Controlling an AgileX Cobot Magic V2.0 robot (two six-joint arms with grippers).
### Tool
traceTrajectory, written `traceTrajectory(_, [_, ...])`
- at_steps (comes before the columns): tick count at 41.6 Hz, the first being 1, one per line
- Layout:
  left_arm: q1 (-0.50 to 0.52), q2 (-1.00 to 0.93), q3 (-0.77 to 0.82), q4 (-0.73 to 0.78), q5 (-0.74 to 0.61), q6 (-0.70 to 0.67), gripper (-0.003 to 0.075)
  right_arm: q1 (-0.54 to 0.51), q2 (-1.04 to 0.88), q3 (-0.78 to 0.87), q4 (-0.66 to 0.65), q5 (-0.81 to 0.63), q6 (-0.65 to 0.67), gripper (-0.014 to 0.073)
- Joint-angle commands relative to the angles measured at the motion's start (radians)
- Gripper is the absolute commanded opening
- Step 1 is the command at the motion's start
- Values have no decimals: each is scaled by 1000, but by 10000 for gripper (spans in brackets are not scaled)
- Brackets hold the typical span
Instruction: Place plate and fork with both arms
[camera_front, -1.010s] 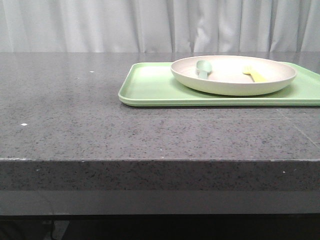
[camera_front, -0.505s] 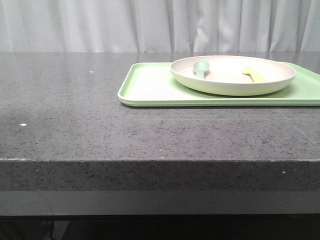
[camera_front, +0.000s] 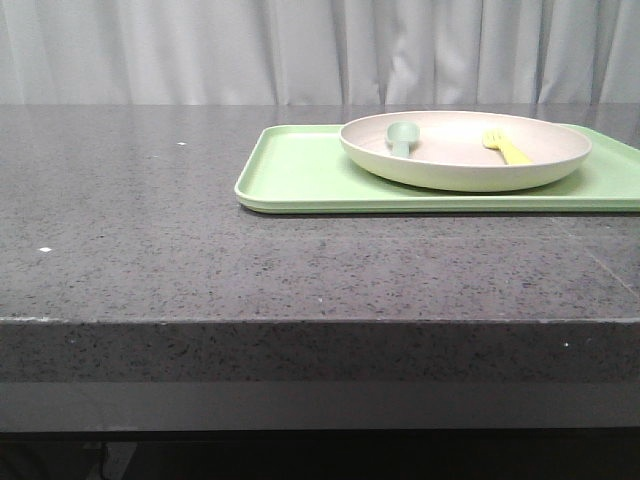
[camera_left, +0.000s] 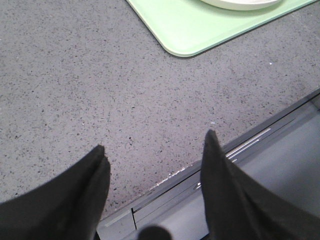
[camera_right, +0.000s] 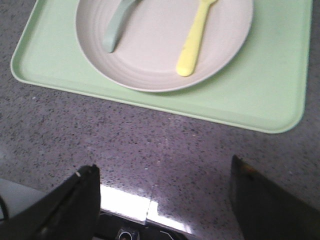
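Since a second ago the tray, plate and cutlery have shifted very slightly to the left in the front view.

The plate (camera_front: 466, 150) sits on the light-green tray (camera_front: 300, 175), toward the tray's right part as the front view shows it, with bare tray to its left. Inside the plate lie the fork (camera_front: 505, 148) on the right and the teal spoon (camera_front: 401, 137) on the left, well apart from each other. From the right wrist view the fork (camera_right: 194, 40) lies lengthwise across the plate's (camera_right: 150, 75) floor, the spoon (camera_right: 117, 25) beside it at a slant, and the tray (camera_right: 270, 85) rests flat on the speckled grey table (camera_right: 165, 150).

The right hand (camera_right: 165, 192) hangs over the table's near edge, short of the tray, its fingers spread wide with nothing between them. The left hand (camera_left: 155, 165) stands part open and empty over the table (camera_left: 75, 90) edge, with a corner of the tray (camera_left: 190, 30) ahead of it.
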Motion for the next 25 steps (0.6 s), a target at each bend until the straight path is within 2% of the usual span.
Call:
traceTrajectory(1, [1, -5, -24, -42, -57, 5, 402, 64, 71, -101, 5, -19, 14, 560])
traceTrajectory(13, [1, -5, -24, -42, -57, 5, 402, 194, 320, -359, -287, 43, 299, 560])
traceTrajectory(25, [1, -5, -24, -42, -57, 5, 402, 188, 546, -576, -319, 143, 361, 560])
